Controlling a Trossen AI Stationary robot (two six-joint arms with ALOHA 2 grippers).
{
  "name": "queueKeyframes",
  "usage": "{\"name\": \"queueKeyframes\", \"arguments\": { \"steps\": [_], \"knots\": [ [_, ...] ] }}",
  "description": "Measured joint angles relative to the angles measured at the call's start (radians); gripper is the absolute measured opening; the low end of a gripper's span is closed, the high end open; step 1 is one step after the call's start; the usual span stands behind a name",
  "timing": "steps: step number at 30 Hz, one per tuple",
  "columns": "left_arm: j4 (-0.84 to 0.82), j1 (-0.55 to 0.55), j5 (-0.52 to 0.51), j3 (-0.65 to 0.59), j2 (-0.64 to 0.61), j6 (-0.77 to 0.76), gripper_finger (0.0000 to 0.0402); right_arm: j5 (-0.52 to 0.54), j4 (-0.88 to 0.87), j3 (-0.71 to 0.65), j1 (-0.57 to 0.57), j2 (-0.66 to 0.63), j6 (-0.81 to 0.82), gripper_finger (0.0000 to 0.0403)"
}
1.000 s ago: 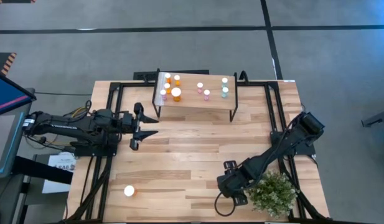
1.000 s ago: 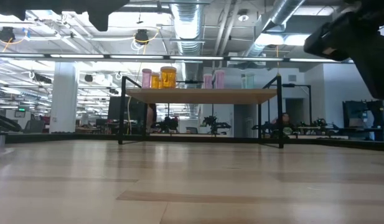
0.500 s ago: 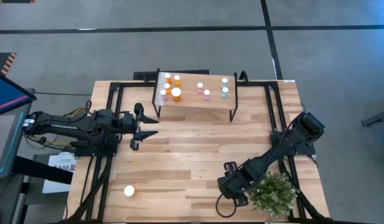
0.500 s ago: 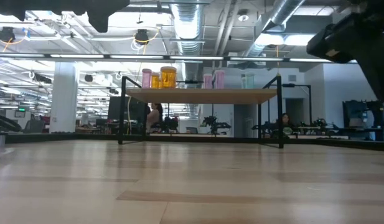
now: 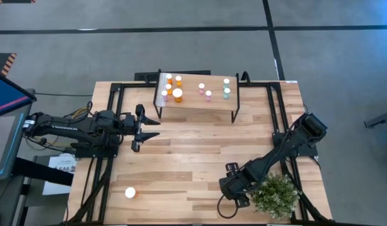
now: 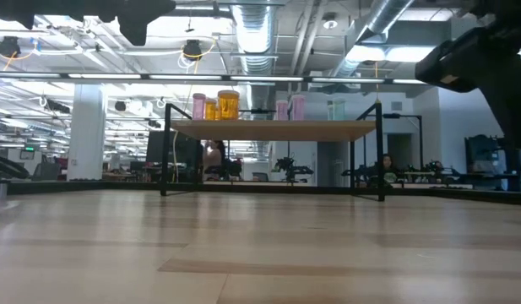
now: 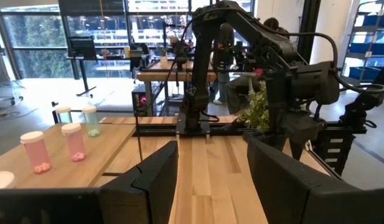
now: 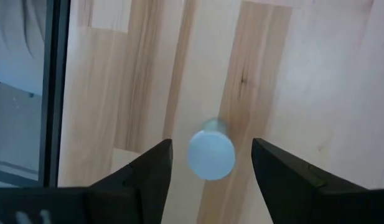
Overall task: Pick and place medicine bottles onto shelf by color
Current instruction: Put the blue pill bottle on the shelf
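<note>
The shelf (image 5: 196, 103) stands at the table's far middle on black legs. On its top stand orange bottles (image 5: 177, 93), pink bottles (image 5: 204, 91) and teal bottles (image 5: 226, 91). A single orange bottle (image 5: 130, 193) stands alone near the table's near-left corner. My right gripper (image 8: 210, 149) is open near the near edge, beside the plant, and points down. Its fingers stand either side of a white-capped bottle (image 8: 211, 155) upright on the table, with gaps on both sides. In the high view my right gripper (image 5: 234, 185) hides that bottle. My left gripper (image 5: 146, 129) is open, hanging left of the shelf.
A green potted plant (image 5: 276, 196) sits at the near-right corner, close against my right arm. Bare wood (image 5: 187, 157) spreads between the shelf and the near edge. Black frame rails run along both table sides. The left wrist view shows the shelf's pink bottles (image 7: 74, 140) nearby.
My right arm has sunk a little in the low view. The bottles and the shelf have kept their places.
</note>
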Motion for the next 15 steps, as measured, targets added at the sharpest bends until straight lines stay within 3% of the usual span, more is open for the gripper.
{"name": "queueKeyframes", "arguments": {
  "steps": [15],
  "knots": [
    [-0.009, 0.0, 0.001, 0.0, 0.0, 0.0, 0.0182, 0.026, 0.012, 0.0, 0.003, 0.001, 0.0, 0.0208]
  ]
}}
